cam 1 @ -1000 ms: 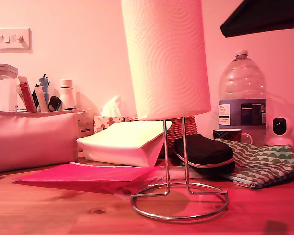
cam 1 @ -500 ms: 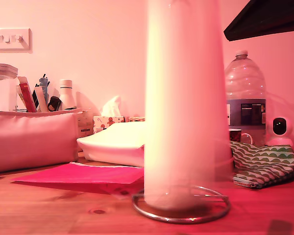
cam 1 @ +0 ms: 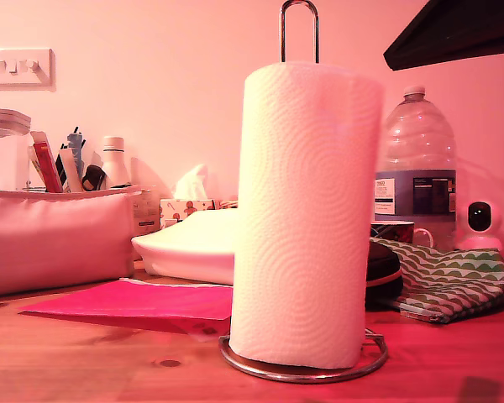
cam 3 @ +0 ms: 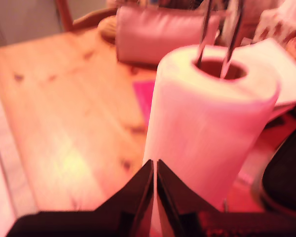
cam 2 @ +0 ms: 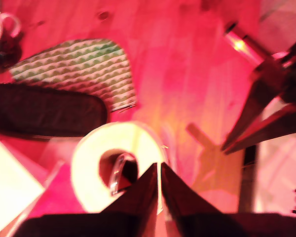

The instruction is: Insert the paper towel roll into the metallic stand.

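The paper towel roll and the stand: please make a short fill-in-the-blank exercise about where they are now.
1. The paper towel roll sits on the ring base of the ____ stand.
2. The stand's loop rises through the roll's hollow ____.
3. In the exterior view, the tall clear ____ stands to the roll's right.
4. The table is made of ____.

Missing words: metallic; core; bottle; wood

In the exterior view the paper towel roll (cam 1: 307,214) hides nearly all of the metallic stand (cam 1: 299,25) from you: only the loop's top and the front of the ring base show. It also covers most of the black pouch (cam 1: 383,273). Both wrist views are blurred, and each claw's fingers (cam 2: 155,190) come in from the picture's edge, their tips looking pressed together.
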{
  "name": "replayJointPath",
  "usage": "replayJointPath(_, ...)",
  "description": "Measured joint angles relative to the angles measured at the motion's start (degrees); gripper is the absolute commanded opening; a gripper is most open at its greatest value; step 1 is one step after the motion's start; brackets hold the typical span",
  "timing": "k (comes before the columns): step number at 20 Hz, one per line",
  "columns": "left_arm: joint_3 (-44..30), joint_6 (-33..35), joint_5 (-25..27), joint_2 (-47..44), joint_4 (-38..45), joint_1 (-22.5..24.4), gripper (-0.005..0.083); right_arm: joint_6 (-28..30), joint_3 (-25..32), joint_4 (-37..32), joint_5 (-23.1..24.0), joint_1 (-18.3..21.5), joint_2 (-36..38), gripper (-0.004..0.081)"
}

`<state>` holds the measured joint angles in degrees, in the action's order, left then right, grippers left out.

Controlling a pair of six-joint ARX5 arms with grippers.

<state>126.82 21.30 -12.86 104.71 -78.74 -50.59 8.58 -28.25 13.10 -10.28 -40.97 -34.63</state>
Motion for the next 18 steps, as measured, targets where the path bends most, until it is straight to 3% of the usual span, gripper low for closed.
replayJointPath(4,0.0,-1.9,-0.2,-0.9,0.1,0.0,-0.0018,-2.8,0.0,-2.4,0.5,0.0,0.0,-0.0012)
replayJointPath(8,0.0,-3.4,-1.6,-3.0,0.7,1.9,-0.0018,-5.1,0.0,-4.4,8.9,1.4,0.0,-0.0012)
replayJointPath(14,0.0,-4.5,-1.7,-3.7,3.2,9.7,-0.0018,-4.2,0.0,-5.4,9.6,13.0,0.0,-0.0012)
replayJointPath(18,0.0,-4.5,-1.8,-5.9,5.2,12.0,-0.0018,-5.5,0.0,-5.6,9.8,22.1,0.3,-0.0012)
